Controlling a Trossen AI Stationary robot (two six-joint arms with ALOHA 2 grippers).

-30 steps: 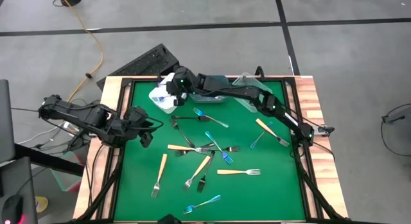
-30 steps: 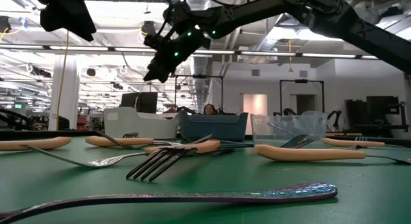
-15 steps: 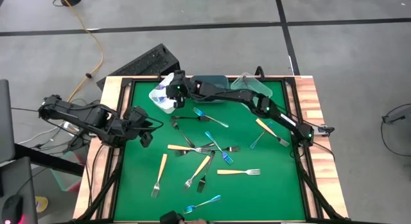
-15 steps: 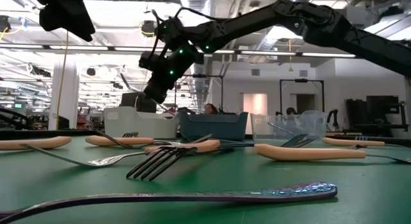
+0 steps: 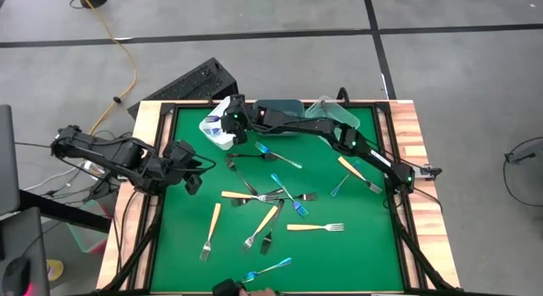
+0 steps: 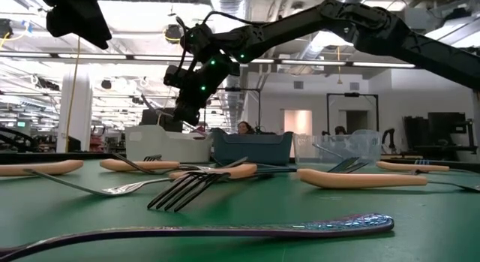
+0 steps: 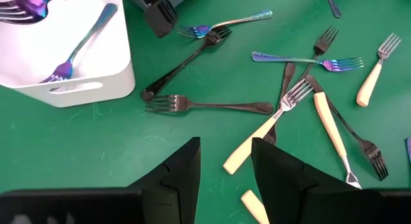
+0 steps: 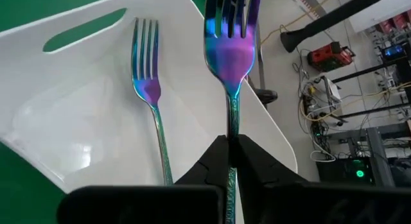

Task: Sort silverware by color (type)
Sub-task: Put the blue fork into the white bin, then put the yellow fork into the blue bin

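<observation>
Right gripper (image 8: 232,161) pinches an iridescent fork (image 8: 229,54) mid-handle over the white bin (image 8: 90,89); light, rigid, likely slippery; left gripper (image 7: 225,163) idles agape.

**Forks strewn over the green, one already in the white bin**

The left gripper (image 7: 225,176) hovers over the green table (image 7: 77,147), its fingers (image 7: 183,169) parted with bare mat between them. Just ahead lies a black fork (image 7: 205,106), flat on the mat. A cream-handled fork (image 7: 270,131) crosses near it. The white bin (image 7: 64,70) holds one iridescent blue fork (image 7: 74,51). The right gripper (image 7: 157,15) hangs just over that bin.
</observation>
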